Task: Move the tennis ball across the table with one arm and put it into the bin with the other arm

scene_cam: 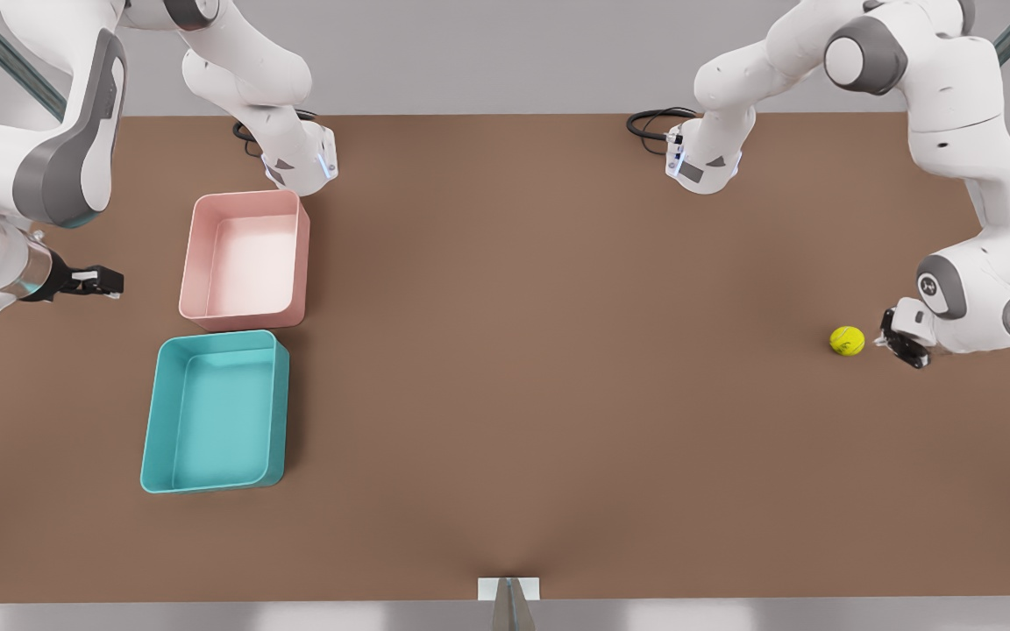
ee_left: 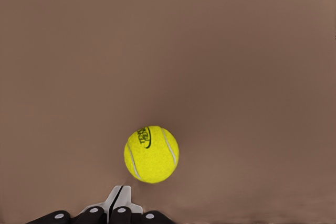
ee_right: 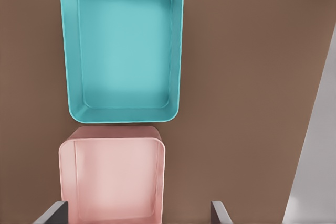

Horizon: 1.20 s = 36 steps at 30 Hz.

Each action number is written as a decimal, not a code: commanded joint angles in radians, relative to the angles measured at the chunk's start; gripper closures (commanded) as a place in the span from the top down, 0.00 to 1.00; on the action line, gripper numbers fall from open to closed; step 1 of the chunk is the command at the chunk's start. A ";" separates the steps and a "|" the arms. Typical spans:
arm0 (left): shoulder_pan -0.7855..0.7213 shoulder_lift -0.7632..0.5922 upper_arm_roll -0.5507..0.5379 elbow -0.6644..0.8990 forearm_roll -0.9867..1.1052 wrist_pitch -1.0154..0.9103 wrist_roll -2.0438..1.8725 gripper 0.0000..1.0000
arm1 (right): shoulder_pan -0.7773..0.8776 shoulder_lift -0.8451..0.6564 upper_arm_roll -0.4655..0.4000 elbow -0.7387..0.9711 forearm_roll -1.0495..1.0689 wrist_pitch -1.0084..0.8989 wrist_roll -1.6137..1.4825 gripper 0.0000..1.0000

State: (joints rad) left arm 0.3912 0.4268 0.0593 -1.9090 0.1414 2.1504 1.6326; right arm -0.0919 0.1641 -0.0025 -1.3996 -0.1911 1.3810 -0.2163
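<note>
The tennis ball [ee_left: 151, 154] is seen resting on the table [scene_cam: 558, 394] just ahead of the left gripper [ee_left: 118, 199], whose fingers are pressed together, nothing held. A dark printed logo is carried on the ball; its letters can be partly read. In the front view, ball [scene_cam: 847, 340] and left gripper [scene_cam: 899, 344] are located near the table edge at the front view's right. Well apart, at the front view's left, the bin [scene_cam: 216, 412] is positioned just beside a pink tray [scene_cam: 246, 260]. The right gripper [scene_cam: 93, 281] is held beside the pink tray, its fingers [ee_right: 52, 213] spread wide.
</note>
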 commanded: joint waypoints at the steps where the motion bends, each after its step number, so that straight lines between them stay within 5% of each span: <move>1: 0.006 -0.002 0.017 -0.054 0.069 0.242 1.537 0.21 | 0.000 0.000 -0.001 0.001 0.001 0.001 -0.012 1.00; 16: 0.037 0.084 0.050 -0.142 0.081 0.385 1.250 0.21 | 0.000 0.005 -0.005 0.001 0.002 0.001 -0.012 1.00; 23: 0.051 0.059 0.066 -0.142 0.084 0.378 0.708 0.21 | 0.000 0.008 -0.007 0.001 0.002 0.001 -0.012 1.00; 36: 0.044 0.098 0.066 -0.142 0.099 0.324 0.446 0.21 | 0.000 0.009 -0.007 0.001 0.001 0.001 -0.012 1.00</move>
State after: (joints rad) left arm 0.4363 0.5188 0.1257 -2.0513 0.2391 2.4770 2.3124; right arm -0.0921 0.1744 -0.0090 -1.3994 -0.1901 1.3827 -0.2270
